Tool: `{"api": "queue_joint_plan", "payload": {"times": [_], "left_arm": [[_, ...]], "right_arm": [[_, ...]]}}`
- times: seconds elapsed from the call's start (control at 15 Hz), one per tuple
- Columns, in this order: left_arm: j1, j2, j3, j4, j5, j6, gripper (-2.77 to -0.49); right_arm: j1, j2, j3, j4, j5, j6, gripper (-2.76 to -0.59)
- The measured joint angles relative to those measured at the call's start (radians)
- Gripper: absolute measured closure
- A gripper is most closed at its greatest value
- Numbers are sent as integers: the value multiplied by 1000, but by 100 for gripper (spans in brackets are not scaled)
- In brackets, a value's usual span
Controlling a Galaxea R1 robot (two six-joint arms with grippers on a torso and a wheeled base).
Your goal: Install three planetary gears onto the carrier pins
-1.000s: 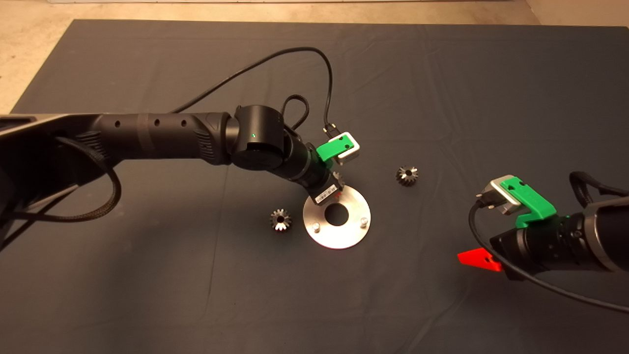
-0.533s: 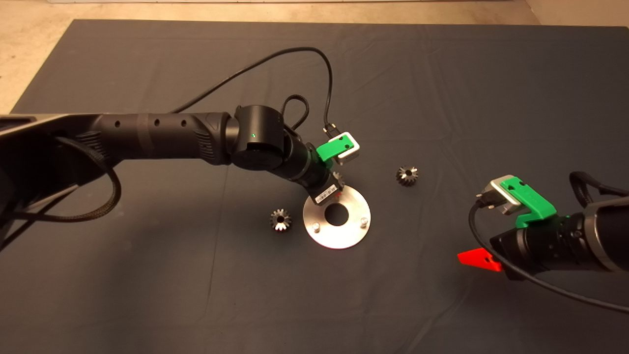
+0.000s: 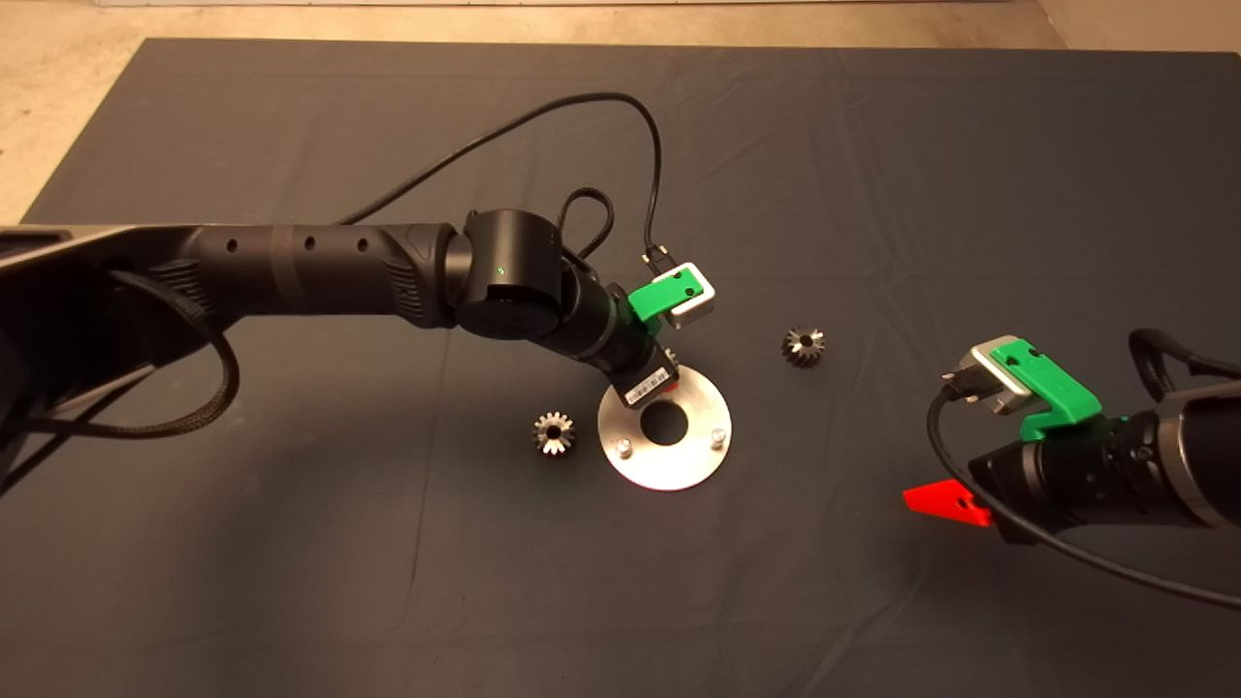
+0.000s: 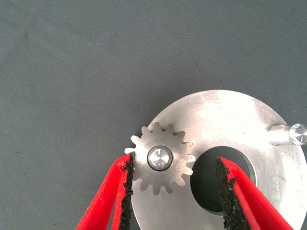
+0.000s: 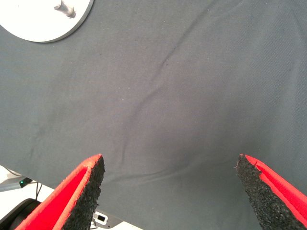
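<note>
The round silver plate [image 3: 679, 463] lies mid-mat with two bare carrier pins [image 3: 624, 447] [image 3: 717, 436] showing. My left gripper [image 3: 665, 380] hovers over the plate's far-left edge. In the left wrist view the left gripper [image 4: 175, 191] is open around a planetary gear [image 4: 160, 158] that sits on a pin of the plate [image 4: 230, 120]. One pad [image 4: 127, 191] is at the gear's teeth and the other pad [image 4: 228, 191] stands clear of it. Two more gears lie loose on the mat, one left of the plate [image 3: 554, 433] and one to its upper right [image 3: 803, 345]. My right gripper [image 3: 945, 502] is open and empty at the right.
The right wrist view shows the right gripper [image 5: 175, 191] wide open over bare mat, with the plate's edge [image 5: 33, 26] and one pin [image 5: 64, 8] in a corner. A black cable [image 3: 582, 107] loops above the left wrist.
The left wrist has shifted very slightly over the plate. The right gripper has shifted a little. The gears and the plate have not moved.
</note>
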Motion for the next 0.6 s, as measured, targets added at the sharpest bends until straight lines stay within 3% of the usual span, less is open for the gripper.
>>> {"api": "queue_joint_plan", "payload": {"times": [0.2, 0.33, 0.4, 0.53, 0.6], "left_arm": [[0, 0, 0, 0, 0, 0, -105], [0, -1, 14, 0, 13, 0, -105], [-1, -5, 31, 0, 35, 0, -105], [-14, -25, 94, -1, 122, -9, -105], [-30, -47, 136, -1, 149, -21, -105]], "right_arm": [[0, 0, 0, 0, 0, 0, -205], [0, 0, 0, 0, 0, 0, -205], [0, 0, 0, 0, 0, 0, -205], [0, 0, 0, 0, 4, 0, -205], [0, 0, 0, 0, 7, 0, -205]]}}
